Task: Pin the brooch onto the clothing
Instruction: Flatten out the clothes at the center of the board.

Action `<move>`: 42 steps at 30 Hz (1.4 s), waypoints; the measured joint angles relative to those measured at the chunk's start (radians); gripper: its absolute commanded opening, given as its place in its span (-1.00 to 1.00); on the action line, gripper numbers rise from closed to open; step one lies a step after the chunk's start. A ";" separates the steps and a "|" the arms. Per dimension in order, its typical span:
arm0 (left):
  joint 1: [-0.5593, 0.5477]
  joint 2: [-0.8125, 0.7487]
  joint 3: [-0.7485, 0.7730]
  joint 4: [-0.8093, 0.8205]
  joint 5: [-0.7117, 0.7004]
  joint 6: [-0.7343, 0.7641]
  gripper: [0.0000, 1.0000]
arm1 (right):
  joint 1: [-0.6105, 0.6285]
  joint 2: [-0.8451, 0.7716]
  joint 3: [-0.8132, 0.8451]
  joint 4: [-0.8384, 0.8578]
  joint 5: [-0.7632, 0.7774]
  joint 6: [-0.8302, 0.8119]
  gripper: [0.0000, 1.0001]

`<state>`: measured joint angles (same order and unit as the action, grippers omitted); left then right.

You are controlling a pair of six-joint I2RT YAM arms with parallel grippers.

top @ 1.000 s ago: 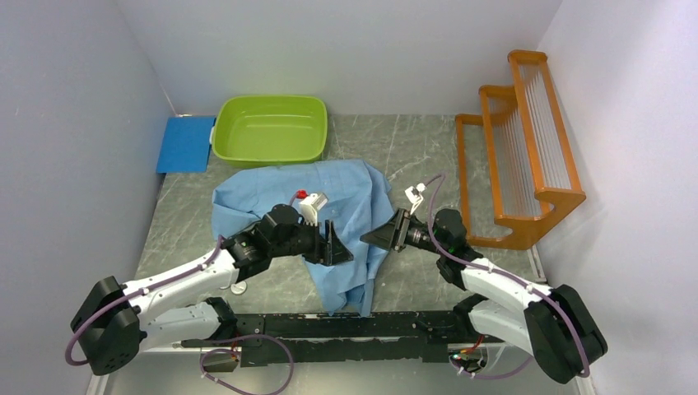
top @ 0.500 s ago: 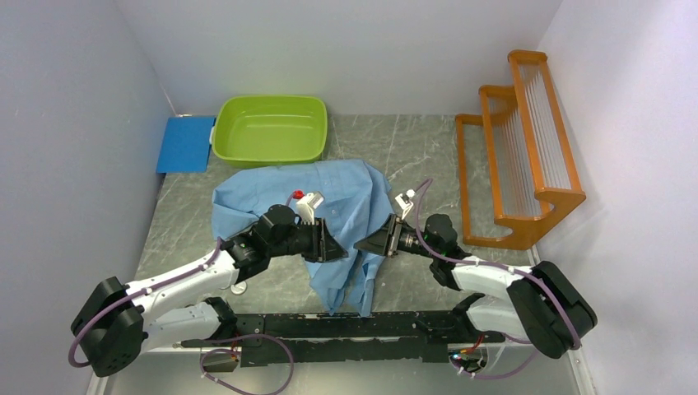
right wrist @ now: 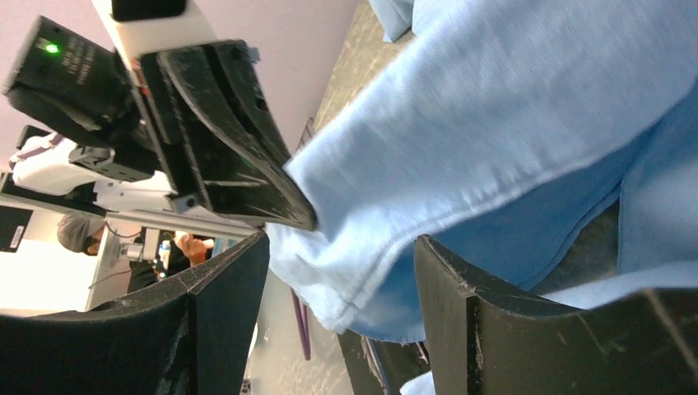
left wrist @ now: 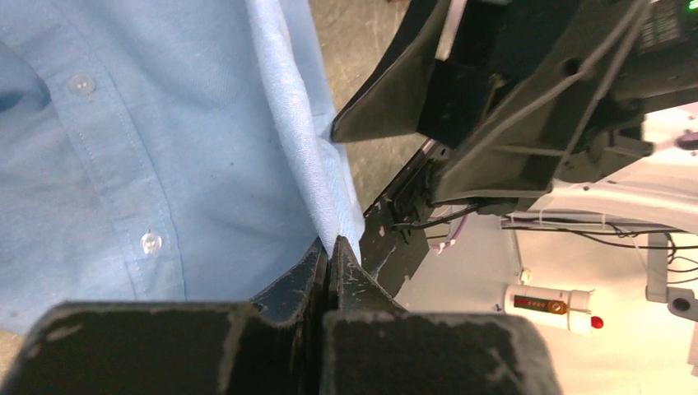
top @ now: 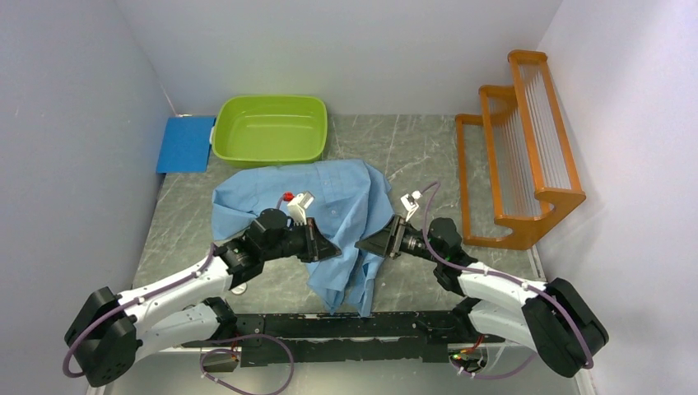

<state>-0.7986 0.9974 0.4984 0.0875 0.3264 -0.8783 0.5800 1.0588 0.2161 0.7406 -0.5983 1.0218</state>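
The clothing, a light blue button-up shirt, lies crumpled in the middle of the table. My left gripper is shut on a fold of its front edge, and the cloth comes out from between the closed fingertips. My right gripper faces it from the right, open, with the shirt's hem hanging between its fingers untouched. A small pale disc lies on the table beside the left arm. I cannot tell whether it is the brooch.
A green tub stands at the back, with a blue pad to its left. An orange stepped rack fills the right side. The two grippers' tips are almost touching over the shirt's lower edge.
The left gripper has shut on the shirt's edge. The right gripper has moved in closer to it and opened wider.
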 measured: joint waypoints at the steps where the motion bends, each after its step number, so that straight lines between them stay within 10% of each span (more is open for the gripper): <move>1: 0.001 -0.008 0.000 0.003 -0.002 -0.005 -0.95 | 0.006 0.001 -0.008 0.002 0.004 0.001 0.34; 12: 0.004 -0.036 0.000 0.021 -0.011 -0.034 -0.95 | 0.121 0.121 -0.031 0.095 0.043 0.046 0.12; 17: 0.004 -0.019 0.000 0.020 -0.011 -0.034 -0.90 | 0.164 0.158 -0.009 0.161 0.048 0.075 -0.69; 19: 0.004 -0.018 0.000 0.017 -0.011 -0.033 -0.56 | 0.171 0.157 0.009 0.174 0.050 0.081 -1.00; 22: 0.005 -0.020 0.002 0.005 -0.021 -0.021 0.28 | 0.174 0.132 0.036 0.150 0.056 0.070 -1.00; 26: 0.015 -0.058 0.006 -0.080 -0.067 -0.002 0.85 | 0.174 0.031 0.121 -0.021 0.080 -0.002 -1.00; 42: 0.011 -0.367 0.003 -0.384 -0.290 -0.003 0.86 | 0.174 -0.045 0.750 -0.616 0.314 -0.335 -1.00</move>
<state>-0.7872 0.6308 0.5011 -0.2966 0.0360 -0.8814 0.7540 1.0142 0.9657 0.1242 -0.2844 0.6865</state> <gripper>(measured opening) 0.940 0.014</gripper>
